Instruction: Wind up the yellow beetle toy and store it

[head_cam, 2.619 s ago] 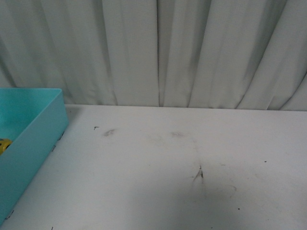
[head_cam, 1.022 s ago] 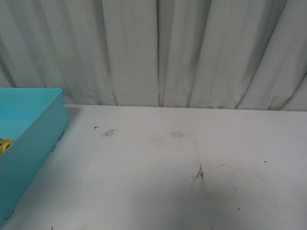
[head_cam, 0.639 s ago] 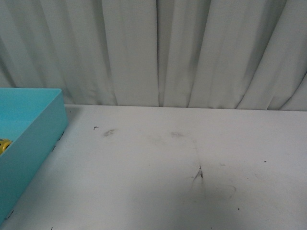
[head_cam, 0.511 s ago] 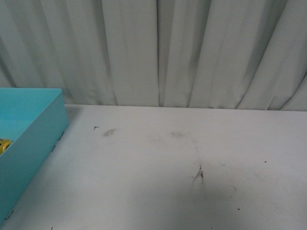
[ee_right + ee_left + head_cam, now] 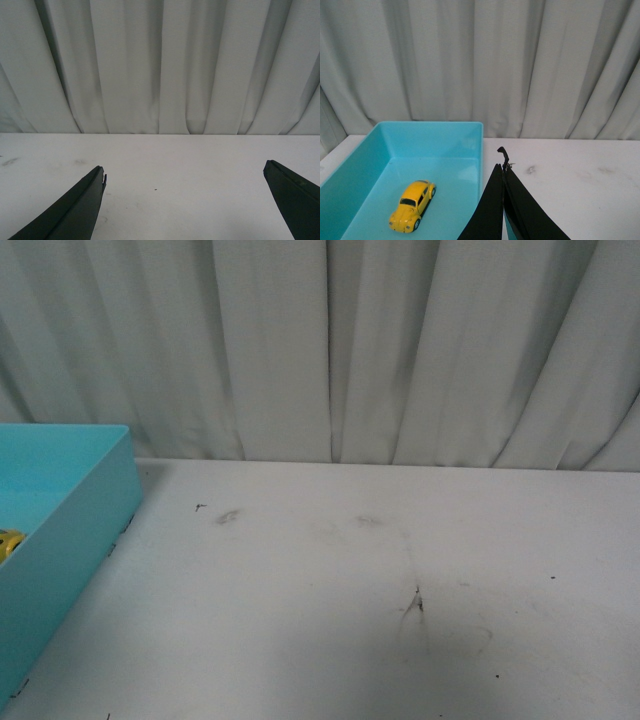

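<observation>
The yellow beetle toy [image 5: 413, 205] rests on its wheels on the floor of the turquoise bin [image 5: 445, 145]. In the front view only a sliver of the yellow beetle toy [image 5: 8, 543] peeks over the bin's wall [image 5: 70, 550] at the far left. My left gripper [image 5: 503, 168] is shut with nothing in it, its black fingers pressed together above the bin's right wall, apart from the toy. My right gripper [image 5: 185, 172] is open and empty over bare white table. Neither arm appears in the front view.
A white table [image 5: 380, 590] with scuff marks and a small dark crease [image 5: 415, 602] stretches from the bin to the right. A grey-white pleated curtain [image 5: 330, 340] hangs behind the table's far edge.
</observation>
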Tool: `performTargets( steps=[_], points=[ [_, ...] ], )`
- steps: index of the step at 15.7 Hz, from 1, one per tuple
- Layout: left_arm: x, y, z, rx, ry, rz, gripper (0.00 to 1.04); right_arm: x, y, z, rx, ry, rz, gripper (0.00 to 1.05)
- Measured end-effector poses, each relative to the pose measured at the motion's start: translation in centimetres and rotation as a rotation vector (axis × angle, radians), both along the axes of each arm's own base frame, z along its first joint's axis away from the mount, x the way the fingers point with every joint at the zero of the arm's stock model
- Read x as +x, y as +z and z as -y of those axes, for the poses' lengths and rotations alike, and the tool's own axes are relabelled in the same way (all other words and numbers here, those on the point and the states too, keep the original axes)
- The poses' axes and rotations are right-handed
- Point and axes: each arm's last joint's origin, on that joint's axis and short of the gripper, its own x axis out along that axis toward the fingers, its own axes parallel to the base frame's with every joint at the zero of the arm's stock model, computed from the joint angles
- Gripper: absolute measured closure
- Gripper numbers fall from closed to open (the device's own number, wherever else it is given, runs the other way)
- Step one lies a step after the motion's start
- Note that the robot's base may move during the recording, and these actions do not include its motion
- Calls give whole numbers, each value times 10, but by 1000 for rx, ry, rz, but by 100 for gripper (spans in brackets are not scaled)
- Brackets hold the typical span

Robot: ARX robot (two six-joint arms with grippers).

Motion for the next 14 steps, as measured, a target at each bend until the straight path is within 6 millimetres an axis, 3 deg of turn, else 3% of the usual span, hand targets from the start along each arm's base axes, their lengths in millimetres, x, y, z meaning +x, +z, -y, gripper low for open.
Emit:
performTargets(
  steps=[10, 11, 14],
  points=[
    [-20, -4, 0, -1, 0, -18, 103, 0, 0, 0, 0, 0, -1, 6],
    [-20, -4, 0, -2, -2, -9, 100, 0, 0, 0, 0, 0, -1, 6],
    [-20, -4, 0, -2, -2, -12, 66, 0, 0, 0, 0, 0, -1, 6]
  ],
)
